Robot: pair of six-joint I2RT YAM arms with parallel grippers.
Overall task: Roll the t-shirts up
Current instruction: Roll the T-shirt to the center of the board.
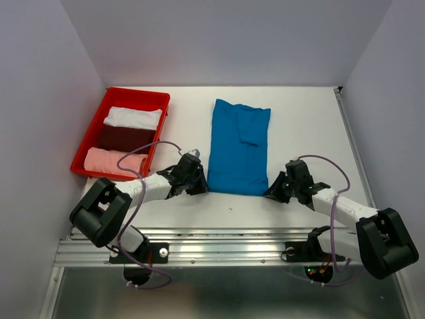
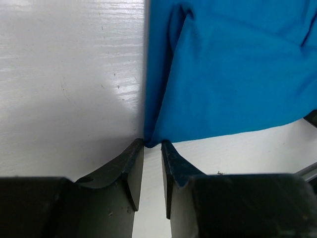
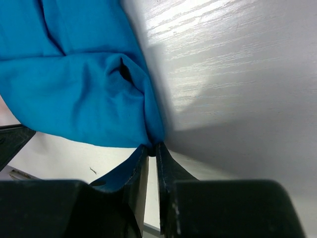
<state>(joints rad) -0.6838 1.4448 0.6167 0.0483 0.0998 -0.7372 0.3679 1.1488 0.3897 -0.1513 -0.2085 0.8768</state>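
Observation:
The bright blue t-shirt lies folded into a long strip on the white table, its near hem toward the arms. My left gripper is closing on the hem's near left corner; in the left wrist view the fingertips close on the blue cloth at its tip, gripper. My right gripper is shut on the near right corner; the right wrist view shows the gripper pinching bunched blue cloth. White, dark red and pink t-shirts lie rolled in the red bin.
The red bin stands at the left of the table, close to the left arm. White walls enclose the table on three sides. A metal rail runs along the near edge.

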